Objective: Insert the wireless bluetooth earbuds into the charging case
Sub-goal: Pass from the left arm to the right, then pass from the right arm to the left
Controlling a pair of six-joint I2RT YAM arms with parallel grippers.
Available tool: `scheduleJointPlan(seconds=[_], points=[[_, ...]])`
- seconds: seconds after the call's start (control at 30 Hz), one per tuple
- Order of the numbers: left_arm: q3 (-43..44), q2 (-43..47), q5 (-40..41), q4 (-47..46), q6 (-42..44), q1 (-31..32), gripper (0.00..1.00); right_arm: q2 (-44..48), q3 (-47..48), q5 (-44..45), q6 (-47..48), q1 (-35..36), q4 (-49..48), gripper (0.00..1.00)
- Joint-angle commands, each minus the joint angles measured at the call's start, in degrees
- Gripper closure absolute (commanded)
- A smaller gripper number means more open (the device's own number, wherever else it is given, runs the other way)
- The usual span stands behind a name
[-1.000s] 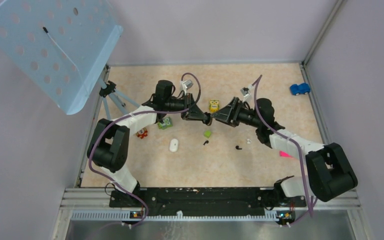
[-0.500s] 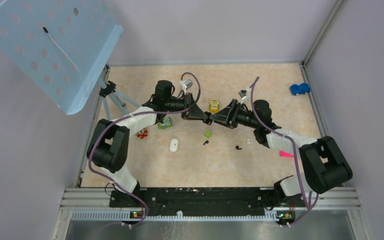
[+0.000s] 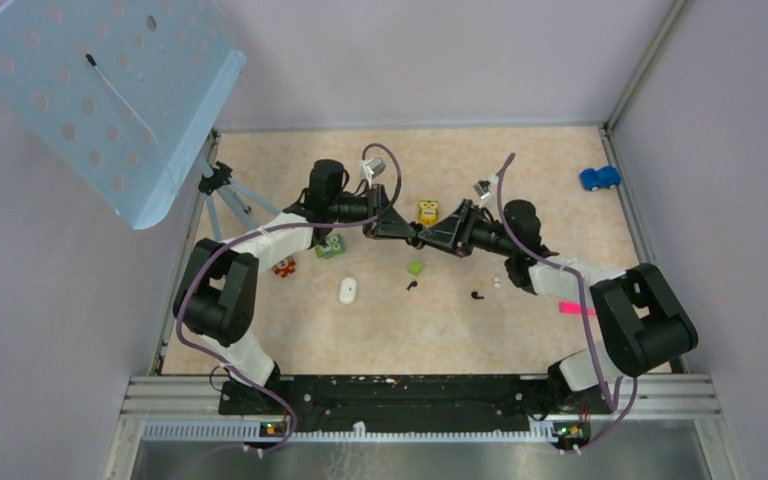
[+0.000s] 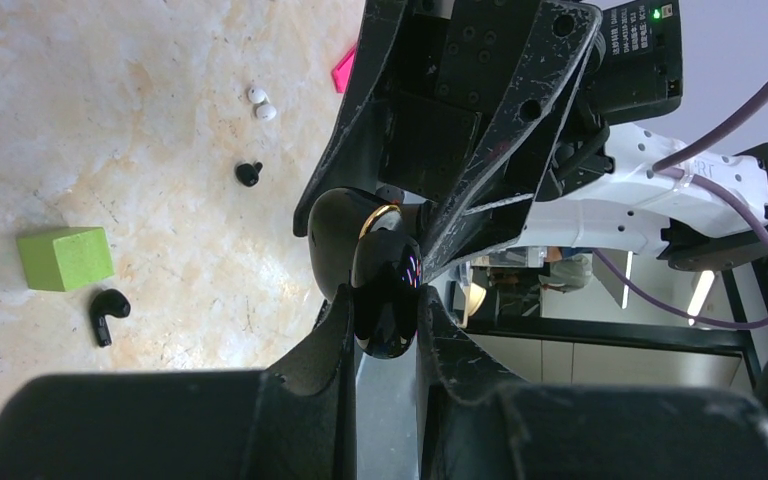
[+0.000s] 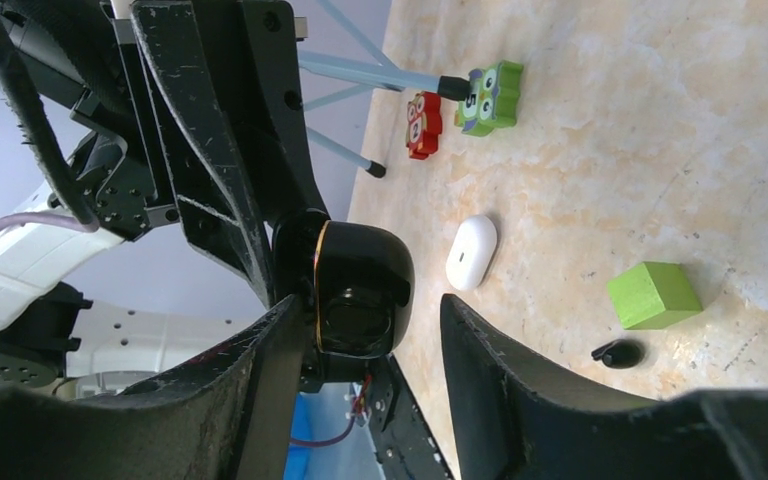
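Bright, even light; soft shadows; near fingers perhaps blurred.

Rounded black charging case: glossy smooth plastic, gold metallic band. Small green cube: matt. Beige tabletop: mottled, stone-like.

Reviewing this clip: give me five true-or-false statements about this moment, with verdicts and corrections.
1. The left gripper is shut on the glossy black charging case. True.
2. The two small black earbuds sit inside the case. False: both lie on the beige table.
3. The right gripper is clamped on the case. False: its jaws stand open around it.
4. The green cube lies close to one earbud. True.
5. The blue toy car is at the table's far left. False: far right.
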State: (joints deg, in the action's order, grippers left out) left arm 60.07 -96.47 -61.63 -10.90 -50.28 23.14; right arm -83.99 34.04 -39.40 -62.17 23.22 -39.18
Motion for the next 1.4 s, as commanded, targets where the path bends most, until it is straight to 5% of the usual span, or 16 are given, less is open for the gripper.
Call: scheduleJointPlan(seconds=[0.0,0.37,0.5,1.03,1.13,1.37], points=[[-0.6,2.6,-1.4,-3.8,-0.5,-0.2,1.00,-1.1,0.4,-1.9,-1.2,0.3,-6.1,0.49],[-1.0,2.3,-2.2,-5.0,-1.7,-0.2,0.99,-2.3,-1.1,-2.8,-4.6,0.4,-12.1,0.71],[-1.0,2.0,-2.4,-4.6,-1.9,-0.2,0.81,-2.0,-1.2,-2.2,-4.3,0.4,-11.8,0.76],[-0.9,1.6,-2.5,-4.6,-2.2,-0.4,0.50,-1.9,-1.3,-2.0,-3.6,0.3,-10.9,0.78],[-1.0,1.7,-2.3,-4.5,-2.2,-0.5,0.52,-1.9,-1.4,-2.1,-3.6,0.3,-10.9,0.78],[-1.3,2.3,-1.1,-3.9,-2.1,-1.1,0.79,-2.0,-1.5,-2.1,-3.4,0.3,-10.7,0.78]])
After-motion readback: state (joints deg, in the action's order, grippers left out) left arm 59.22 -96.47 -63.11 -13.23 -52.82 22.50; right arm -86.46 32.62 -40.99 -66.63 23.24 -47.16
